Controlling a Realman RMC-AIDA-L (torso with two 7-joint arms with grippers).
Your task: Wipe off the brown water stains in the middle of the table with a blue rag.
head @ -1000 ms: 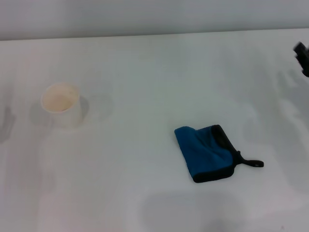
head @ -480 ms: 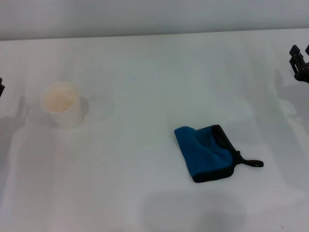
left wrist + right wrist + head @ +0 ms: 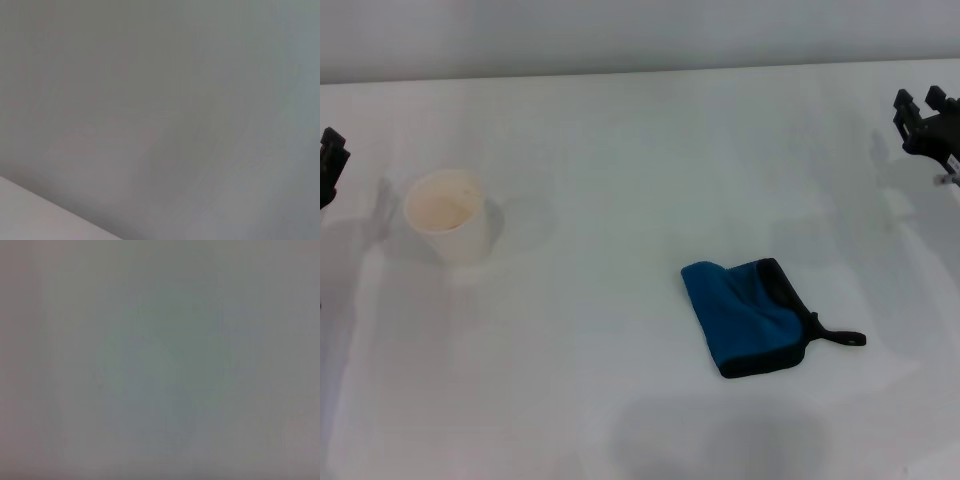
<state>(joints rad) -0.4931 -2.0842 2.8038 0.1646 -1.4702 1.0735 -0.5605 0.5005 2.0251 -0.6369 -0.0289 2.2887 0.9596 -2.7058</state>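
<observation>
The blue rag [image 3: 748,318] lies folded on the white table [image 3: 620,150], right of the middle, with its black loop tab [image 3: 845,338] pointing right. No brown water stain shows on the tabletop in any view. My left gripper [image 3: 330,160] is at the far left edge, just left of the cup. My right gripper [image 3: 918,100] is at the far right edge, well behind and to the right of the rag, with its two fingers apart and empty. Both wrist views show only a plain pale surface.
A white cup [image 3: 447,215] with a beige inside stands upright at the left of the table. The table's far edge [image 3: 640,72] runs along the top of the head view.
Both grippers have come in from the sides: the right one moved left into view, and the left one appeared at the left edge. The rag and cup have not moved.
</observation>
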